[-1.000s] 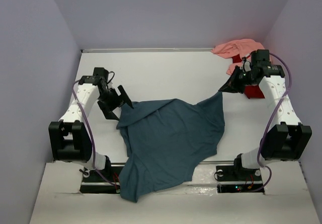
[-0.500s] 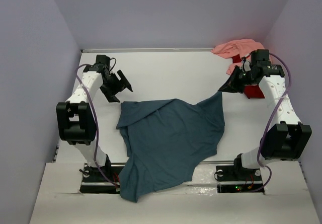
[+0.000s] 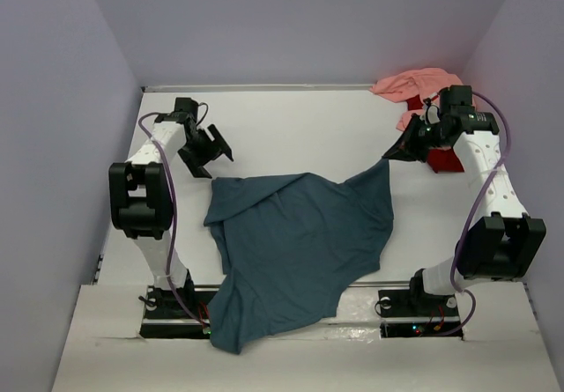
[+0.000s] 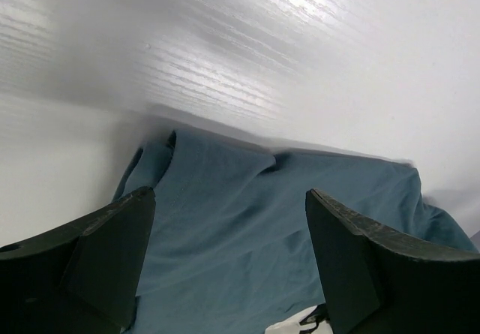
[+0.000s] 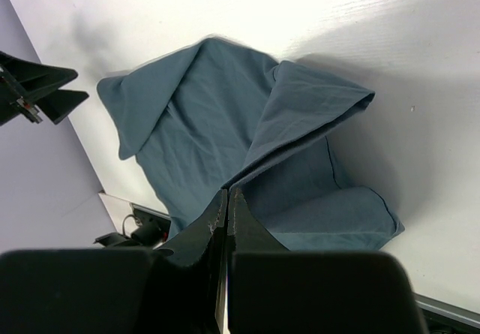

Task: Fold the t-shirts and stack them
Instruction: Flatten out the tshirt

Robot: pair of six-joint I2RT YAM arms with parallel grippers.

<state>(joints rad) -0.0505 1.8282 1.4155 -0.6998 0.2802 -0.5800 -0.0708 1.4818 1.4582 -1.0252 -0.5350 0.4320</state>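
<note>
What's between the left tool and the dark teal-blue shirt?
Only bare white table separates the left tool from the dark teal-blue cotton t-shirt, in the top view.

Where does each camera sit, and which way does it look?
Top: high behind the robot, looking down at the table; left arm and right arm show, teal shirt between them.
Left wrist: on the left arm, looking past its open fingers at the shirt's edge.
Right wrist: on the right arm, looking along its shut pincer, which grips the shirt.
Shared: all three see the shirt.
</note>
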